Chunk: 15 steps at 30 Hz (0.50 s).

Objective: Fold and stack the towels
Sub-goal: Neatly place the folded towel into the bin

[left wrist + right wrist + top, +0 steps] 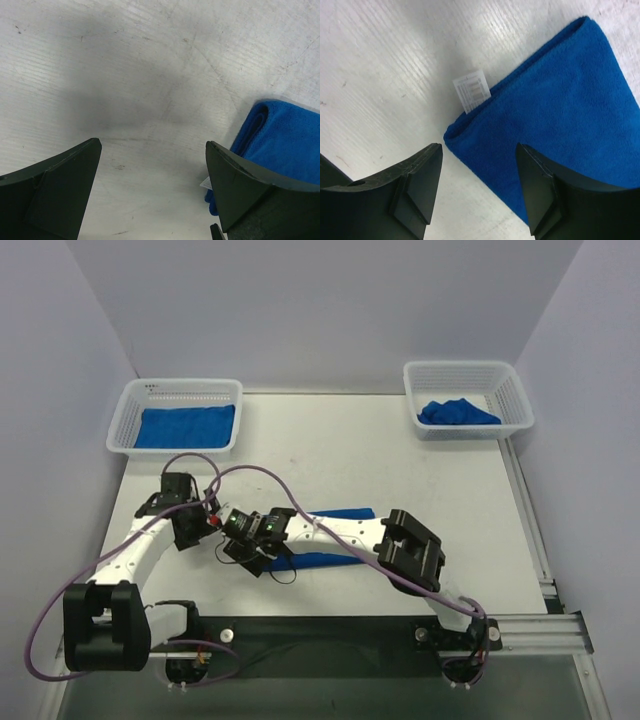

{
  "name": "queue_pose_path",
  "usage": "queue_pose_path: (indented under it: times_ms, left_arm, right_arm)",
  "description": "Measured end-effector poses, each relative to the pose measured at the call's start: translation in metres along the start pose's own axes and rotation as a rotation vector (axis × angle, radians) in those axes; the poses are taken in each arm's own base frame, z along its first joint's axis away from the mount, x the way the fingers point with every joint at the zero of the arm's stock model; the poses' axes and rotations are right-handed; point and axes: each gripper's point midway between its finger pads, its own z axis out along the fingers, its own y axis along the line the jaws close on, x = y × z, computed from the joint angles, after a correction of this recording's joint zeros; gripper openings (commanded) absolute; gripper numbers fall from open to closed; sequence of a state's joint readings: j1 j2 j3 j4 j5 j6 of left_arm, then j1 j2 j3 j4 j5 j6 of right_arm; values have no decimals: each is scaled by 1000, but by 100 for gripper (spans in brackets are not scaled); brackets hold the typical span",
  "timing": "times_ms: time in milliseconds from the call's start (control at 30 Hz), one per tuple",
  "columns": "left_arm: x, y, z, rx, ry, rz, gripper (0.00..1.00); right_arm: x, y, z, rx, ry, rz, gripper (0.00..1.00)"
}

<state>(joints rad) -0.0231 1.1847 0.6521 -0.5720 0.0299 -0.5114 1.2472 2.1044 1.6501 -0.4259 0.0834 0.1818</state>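
Note:
A blue towel [335,536] lies folded into a long strip on the table, mostly under my right arm. In the right wrist view its folded corner [560,100] with a white label [471,90] lies between my open right gripper's [479,150] fingers, which hover just above it. My left gripper [152,145] is open over bare table just left of the towel's end [285,140]. In the top view both grippers meet at the towel's left end, the left gripper [205,523] beside the right gripper [238,540].
A white basket [178,416] at the back left holds a flat folded blue towel [185,426]. A white basket [468,398] at the back right holds a crumpled blue towel [457,412]. Purple cables loop over the left arm.

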Motion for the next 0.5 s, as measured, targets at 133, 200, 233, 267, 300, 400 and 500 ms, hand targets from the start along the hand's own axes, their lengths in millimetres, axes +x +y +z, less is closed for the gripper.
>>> queue_pose_path:
  times_ms: [133, 200, 233, 267, 300, 400, 500]
  left_arm:
    - [0, 0, 0, -1, -1, -1, 98]
    - [-1, 1, 0, -3, -2, -3, 97]
    - [-1, 1, 1, -5, -1, -4, 97]
    - [-1, 2, 1, -7, 0, -5, 97]
    - [0, 2, 1, -8, 2, -5, 98]
    - [0, 2, 2, -10, 5, -5, 97]
    - [1, 3, 3, -12, 9, -5, 97]
  right_arm:
    - [-8, 5, 8, -1, -6, -35, 54]
    - [-8, 9, 12, -3, -3, -47, 54]
    - [-8, 10, 13, -5, -2, -53, 54]
    - [-7, 12, 15, -6, 0, -59, 54]
    - [-6, 13, 15, -8, 3, -64, 54]
    - [-3, 17, 19, -14, 12, -76, 54]
    - [2, 19, 22, -16, 21, -84, 54]
